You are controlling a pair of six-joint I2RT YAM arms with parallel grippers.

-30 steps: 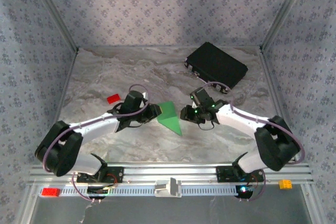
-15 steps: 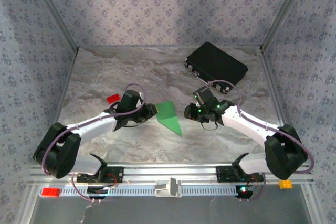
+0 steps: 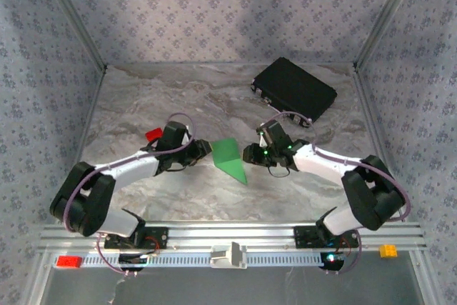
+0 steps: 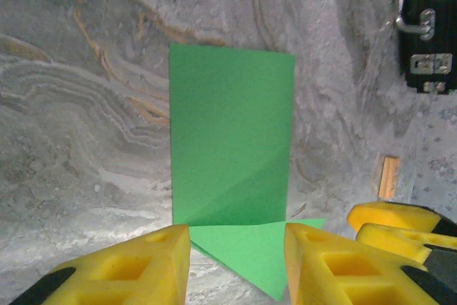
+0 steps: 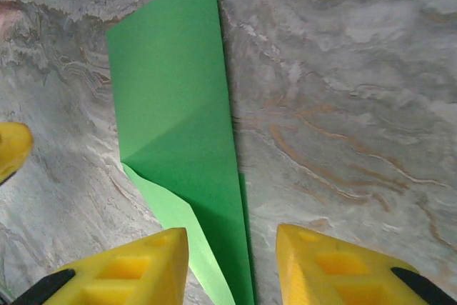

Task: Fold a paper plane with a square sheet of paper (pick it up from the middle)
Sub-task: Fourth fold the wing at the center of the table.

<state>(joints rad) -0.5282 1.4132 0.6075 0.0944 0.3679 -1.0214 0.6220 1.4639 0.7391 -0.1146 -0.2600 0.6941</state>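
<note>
Fingers are standing apart on my left gripper and right gripper, clamping nothing. They are flanking the folded green paper at its nine and three o'clock; it is resting mid-table.

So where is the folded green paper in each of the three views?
Top external: folded green paper at table centre, between the left gripper and right gripper.
Left wrist: the paper is mid-frame, its lower edge between the yellow fingers.
Right wrist: the paper is left of centre, its tip between the yellow fingers.
Shared landmark: the marbled tabletop under the paper.
</note>
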